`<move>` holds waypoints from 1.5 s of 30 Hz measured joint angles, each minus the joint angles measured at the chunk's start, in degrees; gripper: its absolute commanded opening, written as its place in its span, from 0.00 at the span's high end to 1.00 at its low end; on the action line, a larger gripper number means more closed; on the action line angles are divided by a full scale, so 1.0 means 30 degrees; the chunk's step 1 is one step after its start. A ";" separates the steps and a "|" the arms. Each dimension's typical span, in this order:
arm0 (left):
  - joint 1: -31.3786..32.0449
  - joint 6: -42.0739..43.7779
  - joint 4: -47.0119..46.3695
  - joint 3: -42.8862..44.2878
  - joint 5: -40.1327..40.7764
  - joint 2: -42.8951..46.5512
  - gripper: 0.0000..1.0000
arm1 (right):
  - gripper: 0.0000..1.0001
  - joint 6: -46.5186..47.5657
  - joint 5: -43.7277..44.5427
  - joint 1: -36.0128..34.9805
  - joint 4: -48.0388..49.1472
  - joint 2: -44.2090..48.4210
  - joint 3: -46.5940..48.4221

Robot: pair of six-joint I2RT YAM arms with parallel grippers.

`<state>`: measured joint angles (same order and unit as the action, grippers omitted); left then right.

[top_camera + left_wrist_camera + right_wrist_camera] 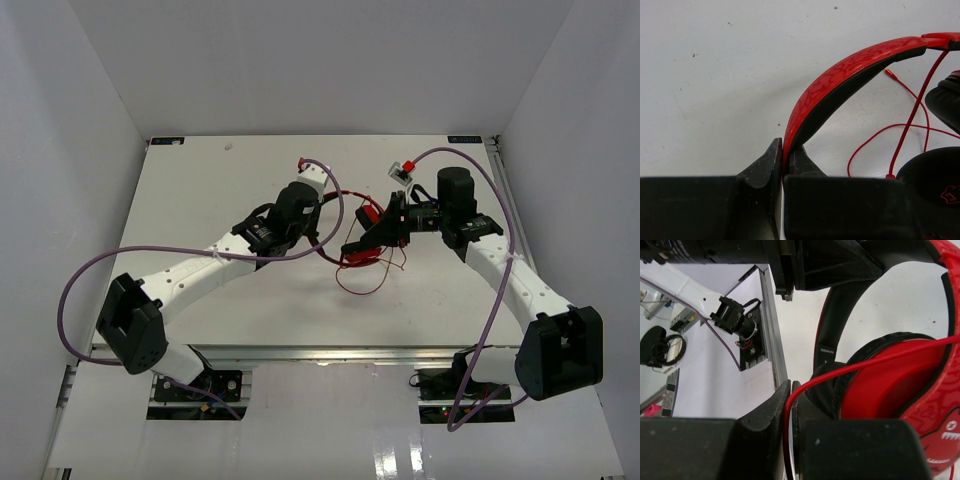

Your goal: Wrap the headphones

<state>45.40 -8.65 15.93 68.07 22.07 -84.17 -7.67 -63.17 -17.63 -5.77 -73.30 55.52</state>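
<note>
A white bench [200, 190], faintly scuffed and speckled, is boxed in on three sides by plain white walls [70, 110]. A metal rail [330, 352] runs along its near edge. The headphones [367, 214] are just right of the bench's middle, between the two arms. The left end effector [784, 152] is clenched on the red headband [840, 75]. The right end effector [791, 390] pinches the thin red cord [914, 120], whose loose loops trail over the bench.

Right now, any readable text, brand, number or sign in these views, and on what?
"SENMAI", as best it reads: tiny white print on the black headband arm of the headphones, right wrist view.
Earcup emblem: a drawing, no letters.
Left wrist and top views: nothing legible.
</note>
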 measured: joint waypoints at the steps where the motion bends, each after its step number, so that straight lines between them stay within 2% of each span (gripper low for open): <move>1: 0.0022 -0.0437 -0.0072 0.0004 0.0145 -0.0125 1.00 | 0.89 -0.0388 -0.0008 0.0024 0.0302 0.0058 -0.0111; 11: 0.0199 -0.4177 -0.0496 0.0015 0.1016 -0.1223 1.00 | 0.87 -0.1438 0.0413 0.0290 0.1332 0.0193 -0.0662; 14: 0.0308 -0.4845 -0.0660 0.0022 0.1249 -0.1300 1.00 | 0.83 -0.1438 0.0608 0.0405 0.1403 0.0196 -0.0662; 30: 0.1175 -0.6656 -0.1834 0.0260 0.2061 -0.3105 1.00 | 0.74 -0.1392 0.0964 0.0758 0.1274 0.0234 -0.0764; 34: 0.1175 -0.6868 -0.1605 0.1029 0.2327 -0.3451 1.00 | 0.68 -0.1296 0.0987 0.0751 0.1220 0.0592 -0.1379; 45: 0.1175 -0.8655 -0.1112 0.3529 0.2517 -0.3719 1.00 | 0.71 -0.0620 0.1227 0.0694 0.0854 0.1262 -0.2009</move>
<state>48.93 -34.62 12.59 78.66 29.62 -95.33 -9.53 -59.48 -15.55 -3.21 -69.51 49.50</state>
